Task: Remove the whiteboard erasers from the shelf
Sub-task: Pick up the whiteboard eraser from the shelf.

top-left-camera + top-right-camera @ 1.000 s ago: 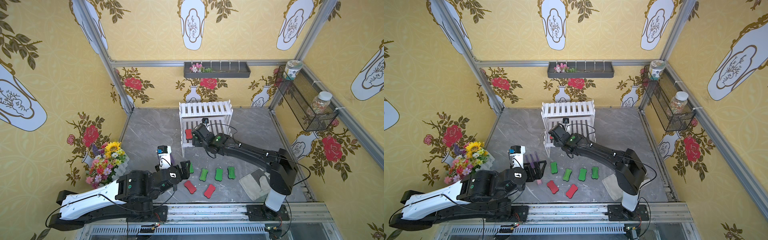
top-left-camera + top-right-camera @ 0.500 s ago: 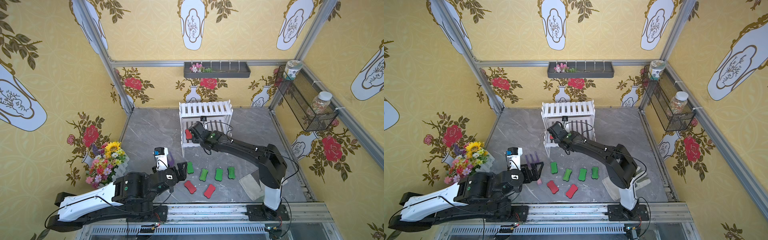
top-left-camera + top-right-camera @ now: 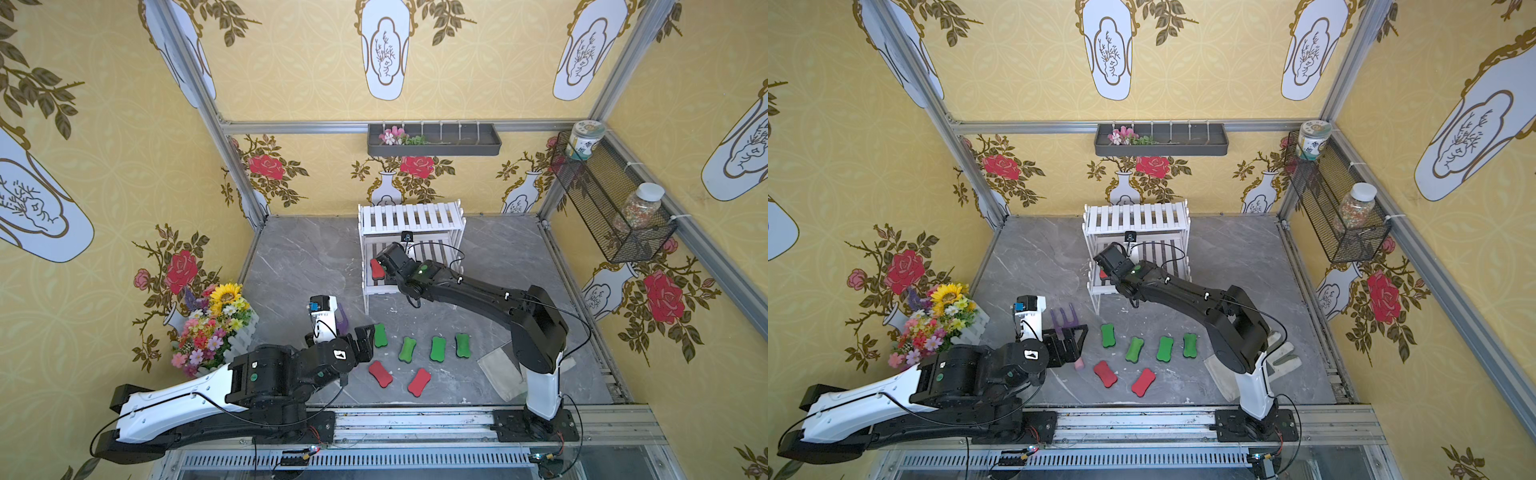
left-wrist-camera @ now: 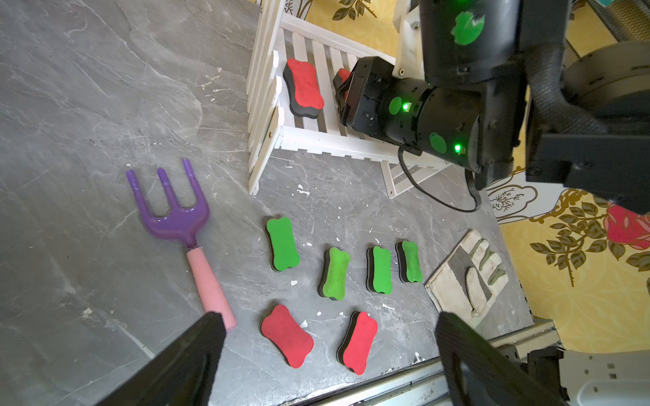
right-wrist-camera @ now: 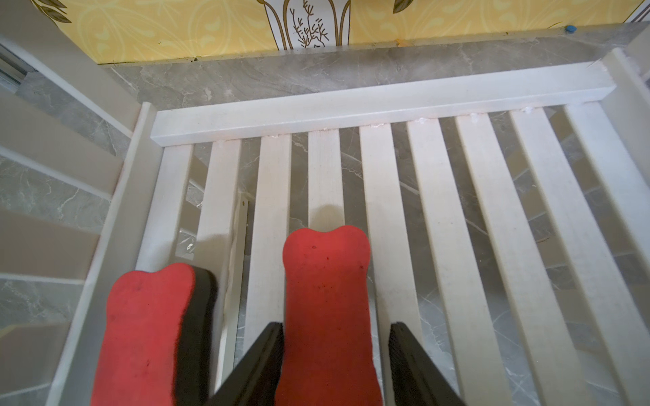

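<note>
A top view: the right gripper point(image 3: 384, 259) reaches the left end of the shelf point(image 3: 411, 216), lower tier; 6 erasers point(image 3: 437, 348) lie on the floor point(image 3: 299, 266). Left wrist view: the left gripper point(image 4: 329, 318) gapes empty. Right wrist view: open jaws straddle 1 red eraser point(image 5: 327, 267); centre on its waist, then squeeze.

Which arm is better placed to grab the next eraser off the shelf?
Right: the right hand straddles a red eraser on the shelf; the left hand hangs open above the floor, away from it.
</note>
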Motion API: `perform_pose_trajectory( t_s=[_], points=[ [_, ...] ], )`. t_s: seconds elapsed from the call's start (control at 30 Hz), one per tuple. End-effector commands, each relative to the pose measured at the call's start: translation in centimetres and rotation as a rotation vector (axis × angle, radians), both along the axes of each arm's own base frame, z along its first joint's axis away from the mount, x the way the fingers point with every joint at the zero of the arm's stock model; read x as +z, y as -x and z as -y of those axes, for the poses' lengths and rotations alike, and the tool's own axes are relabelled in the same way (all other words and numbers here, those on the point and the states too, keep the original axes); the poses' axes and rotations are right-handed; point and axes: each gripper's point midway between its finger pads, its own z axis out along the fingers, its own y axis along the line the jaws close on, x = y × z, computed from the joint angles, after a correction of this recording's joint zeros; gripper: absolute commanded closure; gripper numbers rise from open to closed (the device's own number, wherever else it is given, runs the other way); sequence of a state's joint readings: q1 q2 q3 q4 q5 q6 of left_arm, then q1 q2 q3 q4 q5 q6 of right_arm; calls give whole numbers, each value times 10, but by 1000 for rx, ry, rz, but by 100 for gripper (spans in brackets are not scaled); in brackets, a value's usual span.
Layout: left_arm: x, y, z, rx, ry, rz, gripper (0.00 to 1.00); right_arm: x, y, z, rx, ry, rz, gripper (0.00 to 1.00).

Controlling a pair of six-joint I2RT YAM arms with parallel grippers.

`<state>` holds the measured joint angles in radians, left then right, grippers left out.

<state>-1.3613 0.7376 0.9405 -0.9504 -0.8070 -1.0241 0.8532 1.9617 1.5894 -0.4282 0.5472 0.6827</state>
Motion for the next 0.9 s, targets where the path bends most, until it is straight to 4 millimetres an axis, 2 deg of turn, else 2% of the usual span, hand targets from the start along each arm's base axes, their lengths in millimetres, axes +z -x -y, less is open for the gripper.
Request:
perform_pose_trajectory(
  t_s=[0.0,0.3,0.57,0.73,0.87],
  points=[
    [-2,0,0,1,-3,-2,0,0,-2,-2,4,7,2,48],
    [-2,0,-3,12,-6,-11,0,3,-2,-8,33,-21,12,65],
    [-3,0,-3,19,-7,-15,0,39,7,-16,108,-112,68,71],
    [-3,-1,-4,28,-9,-11,0,59,33,-13,159,-182,74,71],
    [-3,-2,-4,35,-11,-9,0,62,69,-4,194,-210,64,70]
  ],
)
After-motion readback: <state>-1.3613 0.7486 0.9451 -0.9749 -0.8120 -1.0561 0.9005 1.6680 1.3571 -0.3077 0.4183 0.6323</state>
